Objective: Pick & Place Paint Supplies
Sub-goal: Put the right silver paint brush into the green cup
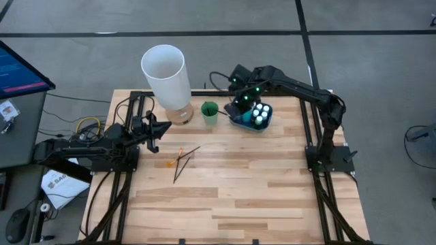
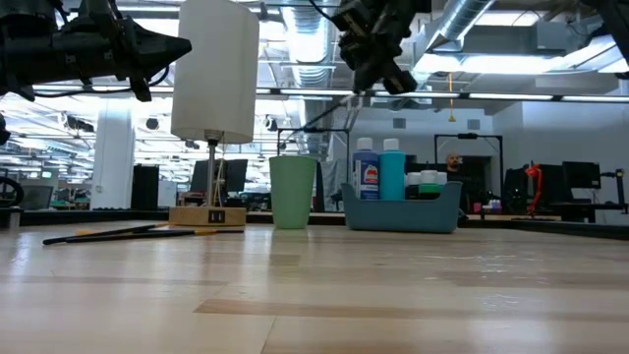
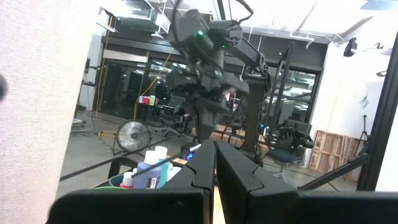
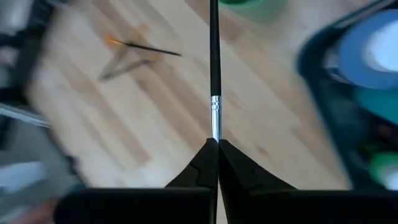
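My right gripper (image 1: 240, 103) hovers between the green cup (image 1: 209, 112) and the blue tray (image 1: 253, 122), shut on a thin dark brush (image 4: 214, 56). The tray holds several white-capped bottles (image 1: 260, 112); in the low view two taller bottles (image 2: 378, 169) stand in the tray (image 2: 403, 211). Two or three more thin brushes (image 1: 182, 160) lie crossed on the bare wood, with an orange tip among them. My left gripper (image 1: 165, 128) is shut and empty, raised near the lamp base, left of those brushes. My right gripper holds the brush at its silver ferrule end (image 4: 214, 121), pinched between the two shut fingers. The fingers come from above, slanting down, and the brush lies along them. The long dark shaft sticks straight out past the fingertips toward the green cup (image 4: 249, 3), clear of the table.
A tall white cylindrical lamp (image 1: 165, 71) on a wooden base (image 2: 206, 214) stands at the far left, close to the cup. The near half of the wooden table (image 1: 259, 197) is bare planks. Metal frame rails run along both sides.
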